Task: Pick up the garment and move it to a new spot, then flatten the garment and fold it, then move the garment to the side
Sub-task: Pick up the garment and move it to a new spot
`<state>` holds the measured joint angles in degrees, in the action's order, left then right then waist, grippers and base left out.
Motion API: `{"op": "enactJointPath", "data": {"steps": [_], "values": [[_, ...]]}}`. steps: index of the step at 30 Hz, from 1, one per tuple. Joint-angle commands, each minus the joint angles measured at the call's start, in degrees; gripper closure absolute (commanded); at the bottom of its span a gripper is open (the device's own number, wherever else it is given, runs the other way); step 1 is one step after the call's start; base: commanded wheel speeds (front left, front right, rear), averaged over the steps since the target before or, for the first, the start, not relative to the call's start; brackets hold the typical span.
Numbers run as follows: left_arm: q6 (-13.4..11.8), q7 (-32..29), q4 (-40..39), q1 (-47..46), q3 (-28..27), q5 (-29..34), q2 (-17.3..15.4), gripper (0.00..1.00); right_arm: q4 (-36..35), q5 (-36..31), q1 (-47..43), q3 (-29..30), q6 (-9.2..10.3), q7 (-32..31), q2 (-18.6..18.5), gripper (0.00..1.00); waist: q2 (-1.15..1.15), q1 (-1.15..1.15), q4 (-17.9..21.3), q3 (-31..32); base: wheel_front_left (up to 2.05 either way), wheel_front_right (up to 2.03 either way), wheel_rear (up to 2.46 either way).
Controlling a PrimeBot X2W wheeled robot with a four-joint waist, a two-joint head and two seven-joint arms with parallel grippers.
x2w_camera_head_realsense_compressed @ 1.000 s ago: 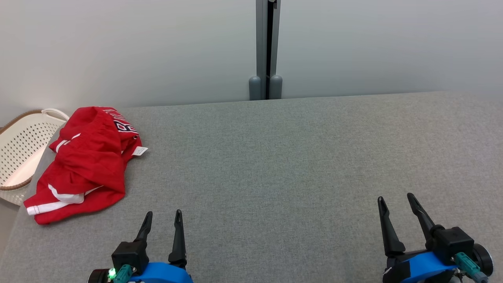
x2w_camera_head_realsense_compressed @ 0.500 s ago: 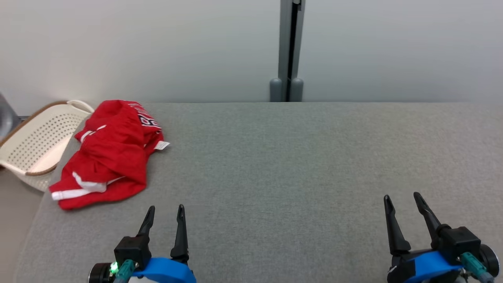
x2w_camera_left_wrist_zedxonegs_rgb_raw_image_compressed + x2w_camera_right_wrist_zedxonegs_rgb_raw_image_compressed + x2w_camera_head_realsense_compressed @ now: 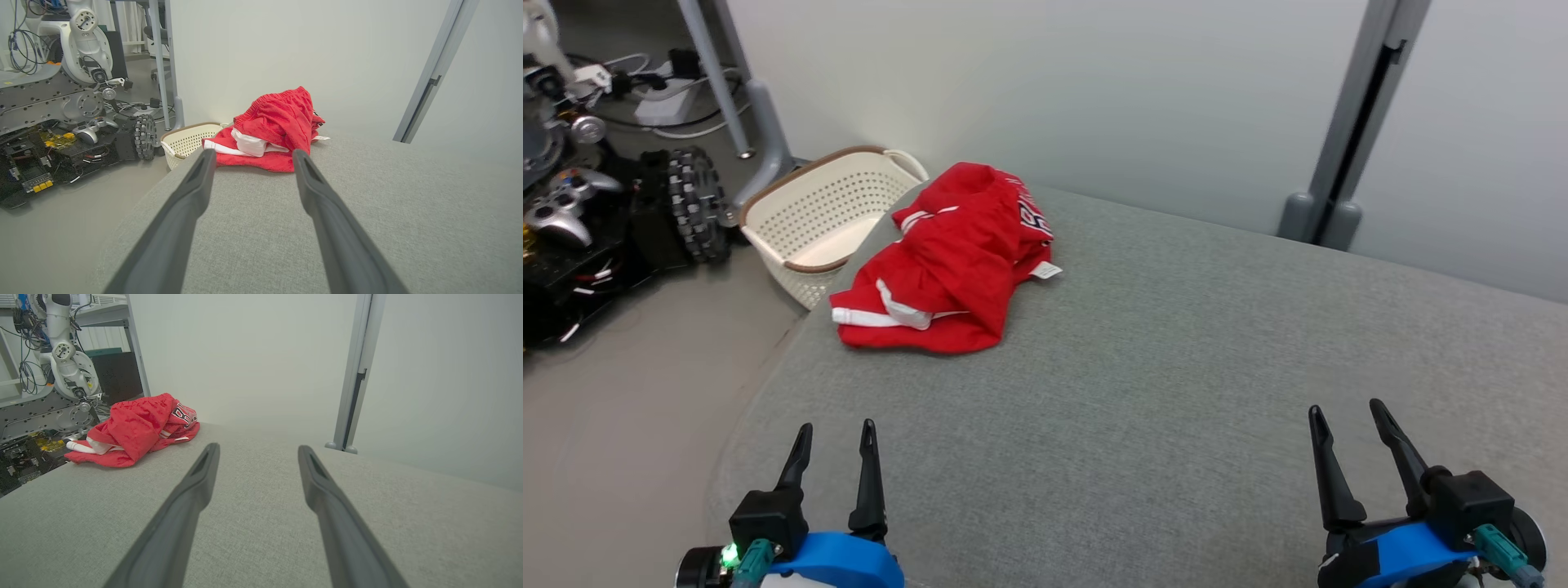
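Head view has swung left — red garment [image 3: 952,265] lies crumpled, white-trimmed.

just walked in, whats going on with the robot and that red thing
Nothing is being handled yet. A crumpled red garment lies at the far left corner of the grey padded surface, beside a white basket. The left claw and right claw are both open and empty, hovering near the front edge, well short of the garment.

The left end effector [image 3: 253,154], long dark fingers spread and empty, rises from the bottom edge. At centre frame a crumpled red fabric garment [image 3: 282,120] lies on the grey cloth tabletop [image 3: 388,204], beside a cream perforated plastic basket [image 3: 188,141].
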<state>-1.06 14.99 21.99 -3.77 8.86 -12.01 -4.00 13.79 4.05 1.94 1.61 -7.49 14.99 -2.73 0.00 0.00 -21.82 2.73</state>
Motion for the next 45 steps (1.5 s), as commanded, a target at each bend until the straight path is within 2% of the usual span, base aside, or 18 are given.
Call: {"op": "enactJointPath", "data": {"steps": [1,6,13,20,24,31,34,37,40,45], "values": [[-0.3,0.3,-0.4,0.4,-0.2,0.2,-0.3,0.00,0.1,0.4,0.3,0.0,-0.01,0.3,-0.3,0.00,0.00,0.00,-3.1,-1.6,0.00,0.00,0.00],[-0.4,0.3,-1.1,1.3,-1.0,-0.2,-0.4,0.00,0.4,0.5,0.7,-0.9,-0.01,0.3,-0.3,0.00,0.00,0.00,-5.7,-1.4,0.00,0.00,0.00],[-0.4,0.3,-1.7,2.1,-1.5,-0.5,-0.3,0.00,0.4,0.5,1.3,-2.0,-0.01,0.3,-0.3,0.00,0.00,0.00,-6.5,-1.8,0.00,0.00,0.00],[0.1,0.3,-3.0,-2.4,-4.3,-1.6,-3.0,0.00,-0.8,-2.3,3.2,-0.6,-0.01,0.3,-0.3,0.00,0.00,0.00,-3.1,-5.8,0.00,0.00,0.00],[1.1,-0.2,-3.6,-9.1,-6.4,-2.0,-6.5,0.00,-1.4,-4.4,4.6,0.5,-0.01,0.3,-0.3,0.00,0.00,0.00,0.2,-9.4,0.00,0.00,0.00],[3.6,-9.5,3.3,-24.9,-6.6,-1.7,-13.1,0.00,-2.2,-7.2,6.8,0.7,-0.01,0.3,-0.2,0.00,0.00,0.00,6.8,-15.4,0.00,0.00,0.00],[4.5,-14.5,8.8,-31.0,-7.0,-3.5,-13.7,0.00,-2.6,-8.0,7.8,0.4,-0.01,0.3,-0.3,0.00,0.00,0.00,9.5,-17.9,0.00,0.00,0.00],[4.2,-19.4,14.5,-34.7,-7.3,-4.9,-13.5,0.00,-3.2,-8.5,8.8,0.2,-0.01,0.3,-0.3,0.00,0.00,0.00,11.8,-20.4,0.00,0.00,0.00],[3.2,-23.7,19.3,-37.4,-6.8,-4.7,-14.0,0.00,-3.8,-9.1,9.8,0.8,-0.01,0.3,-0.3,0.00,0.00,0.00,13.4,-22.6,0.00,0.00,0.00],[1.8,-27.1,24.7,-39.5,-7.1,-5.5,-13.8,0.00,-4.8,-9.7,10.9,1.5,-0.01,0.3,-0.2,0.00,0.00,0.00,14.7,-25.7,0.00,0.00,0.00]]}}
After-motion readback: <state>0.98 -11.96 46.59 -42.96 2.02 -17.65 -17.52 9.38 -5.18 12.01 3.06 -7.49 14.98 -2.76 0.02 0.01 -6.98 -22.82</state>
